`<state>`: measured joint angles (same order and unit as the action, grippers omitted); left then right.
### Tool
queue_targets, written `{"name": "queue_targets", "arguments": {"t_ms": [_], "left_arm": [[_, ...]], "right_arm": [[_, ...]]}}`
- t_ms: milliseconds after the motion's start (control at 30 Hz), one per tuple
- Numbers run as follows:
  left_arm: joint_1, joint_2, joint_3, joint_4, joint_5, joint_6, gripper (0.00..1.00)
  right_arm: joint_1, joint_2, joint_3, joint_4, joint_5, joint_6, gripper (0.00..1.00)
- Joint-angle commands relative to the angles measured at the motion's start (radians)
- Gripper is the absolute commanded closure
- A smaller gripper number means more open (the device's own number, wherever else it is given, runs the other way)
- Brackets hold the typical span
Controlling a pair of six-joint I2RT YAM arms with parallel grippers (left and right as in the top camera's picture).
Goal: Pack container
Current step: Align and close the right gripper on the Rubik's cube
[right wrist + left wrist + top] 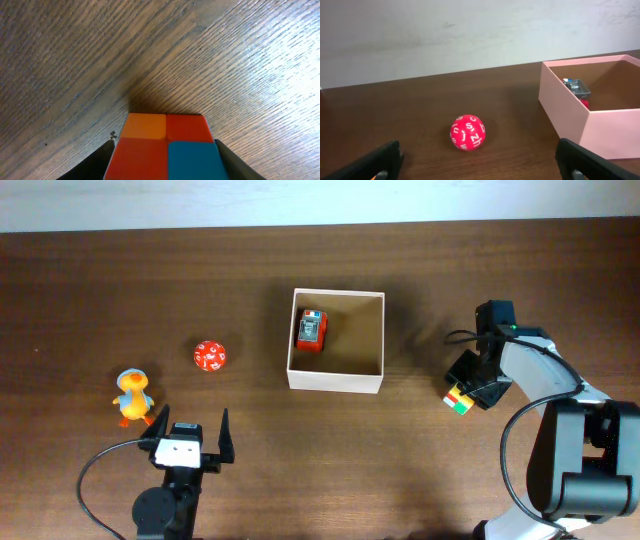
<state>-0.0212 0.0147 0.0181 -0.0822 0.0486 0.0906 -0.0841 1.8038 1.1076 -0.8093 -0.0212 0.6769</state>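
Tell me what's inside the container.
One small red toy lies in the container, near its left wall. The rest of its floor shows bare; under the toy is hidden.

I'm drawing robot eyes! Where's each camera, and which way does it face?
Overhead: above the table, looking straight down at the container; left gripper, right gripper show.
Left wrist: low, facing forward at the letter ball; fingers show.
Right wrist: facing down at the colour cube between its fingers.
Shared: overhead and left wrist see ball, container.
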Motion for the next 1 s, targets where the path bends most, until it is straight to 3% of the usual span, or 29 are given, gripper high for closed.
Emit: {"name": "queue_targets", "arguments": {"t_ms": [0,200,533,667,800,967], "left_arm": [[-0.002,-0.008,-0.006,0.0,0.0,0.02,0.01],[-0.002,-0.008,-0.006,0.0,0.0,0.02,0.01],[-0.002,-0.008,-0.006,0.0,0.0,0.02,0.01],[-0.002,-0.008,-0.006,0.0,0.0,0.02,0.01],[-0.002,-0.008,-0.006,0.0,0.0,0.02,0.01],[-0.002,-0.008,-0.006,0.0,0.0,0.02,0.01]], "right_arm": [[0.006,0.005,-0.01,0.002,0.002,0.005,0.46],[0.005,0.003,0.008,0.001,-0.028,-0.036,0.48],[0.005,0.002,0.233,-0.115,-0.262,-0.323,0.47],[0.005,0.002,0.33,-0.196,-0.253,-0.362,0.47],[0.005,0.002,0.348,-0.238,-0.202,-0.394,0.37],[0.015,0.005,0.304,-0.27,-0.124,-0.553,0.35]]}}
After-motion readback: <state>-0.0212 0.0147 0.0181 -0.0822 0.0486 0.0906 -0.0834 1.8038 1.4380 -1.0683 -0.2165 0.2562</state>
